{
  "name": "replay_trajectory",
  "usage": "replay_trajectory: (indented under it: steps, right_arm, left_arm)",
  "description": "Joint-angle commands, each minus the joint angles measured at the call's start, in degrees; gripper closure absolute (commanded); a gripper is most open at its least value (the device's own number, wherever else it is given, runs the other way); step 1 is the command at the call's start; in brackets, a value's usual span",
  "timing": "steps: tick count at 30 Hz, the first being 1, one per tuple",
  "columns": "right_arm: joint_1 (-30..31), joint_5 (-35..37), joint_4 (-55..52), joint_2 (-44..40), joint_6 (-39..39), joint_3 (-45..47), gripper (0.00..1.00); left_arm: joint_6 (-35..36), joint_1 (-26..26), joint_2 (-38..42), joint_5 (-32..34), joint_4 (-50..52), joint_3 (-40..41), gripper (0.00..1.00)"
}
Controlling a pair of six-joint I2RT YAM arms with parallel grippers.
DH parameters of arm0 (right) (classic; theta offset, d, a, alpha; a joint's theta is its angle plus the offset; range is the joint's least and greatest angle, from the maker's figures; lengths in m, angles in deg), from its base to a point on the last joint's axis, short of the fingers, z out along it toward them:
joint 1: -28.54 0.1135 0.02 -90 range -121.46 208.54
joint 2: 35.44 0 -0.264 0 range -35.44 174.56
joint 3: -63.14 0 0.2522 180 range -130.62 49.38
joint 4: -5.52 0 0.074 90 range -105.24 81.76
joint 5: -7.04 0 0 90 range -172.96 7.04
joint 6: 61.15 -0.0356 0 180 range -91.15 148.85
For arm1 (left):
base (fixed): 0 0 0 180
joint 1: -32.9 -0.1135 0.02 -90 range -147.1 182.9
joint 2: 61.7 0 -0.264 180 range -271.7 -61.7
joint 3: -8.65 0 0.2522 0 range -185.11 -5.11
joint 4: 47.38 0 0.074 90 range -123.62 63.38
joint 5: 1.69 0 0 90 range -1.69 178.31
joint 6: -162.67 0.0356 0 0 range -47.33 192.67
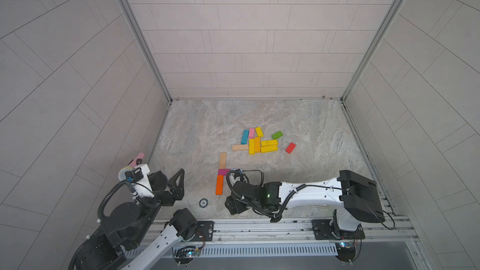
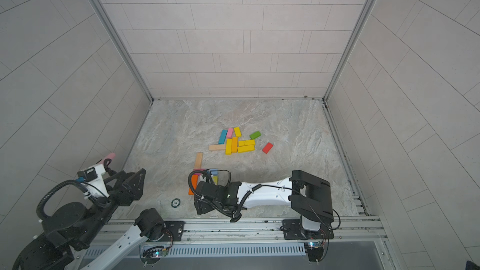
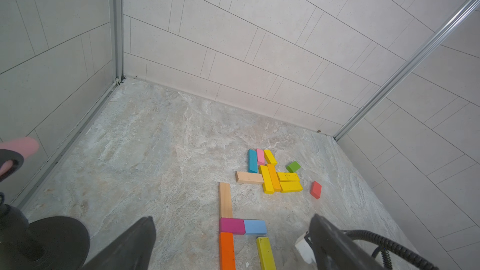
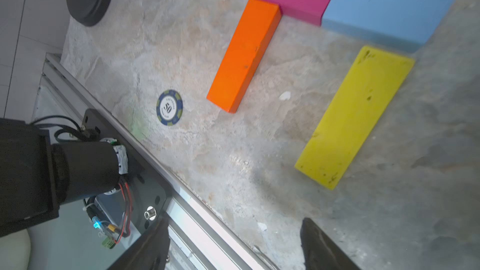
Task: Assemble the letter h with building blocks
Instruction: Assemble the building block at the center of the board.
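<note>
The h is nearing completion: wood, magenta and orange blocks are forming the stem, blue the bridge. The yellow leg is lying at blue's 6 o'clock, barely apart. Right gripper is hovering beside it, jaws apart, empty; left gripper is idling wide open. Spares are lying at 1 o'clock.

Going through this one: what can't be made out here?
- yellow-green block: almost wholly hidden under the right arm in both top views; near end cut off by the left wrist view's edge.
- light blue block: mostly covered by that arm in both top views.
- poker chip: fine lettering blurred in the right wrist view, too small in top views.
- pink object: small in top views, cut off in the left wrist view; unidentifiable.
</note>
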Motion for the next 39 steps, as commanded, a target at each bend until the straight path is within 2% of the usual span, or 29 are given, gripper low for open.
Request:
replay_trajectory:
  steps: [1,17,39]
  right_arm:
    - [0.2,-1.1,-0.3,1.3,-2.2,1.2,0.19]
    - [-1.8,-5.1,3.5,7.4,-4.6,-0.9,0.19]
    - [-4.4,-2.5,4.1,8.8,-6.1,-0.8,0.2]
  left_arm:
    - [-0.8,-0.2,0.5,1.2,1.7,-1.0,0.0]
    - [-0.4,-0.2,-0.1,1.8,1.7,-1.2,0.0]
    - [0.4,-0.1,-0.4,2.5,1.2,-1.0,0.0]
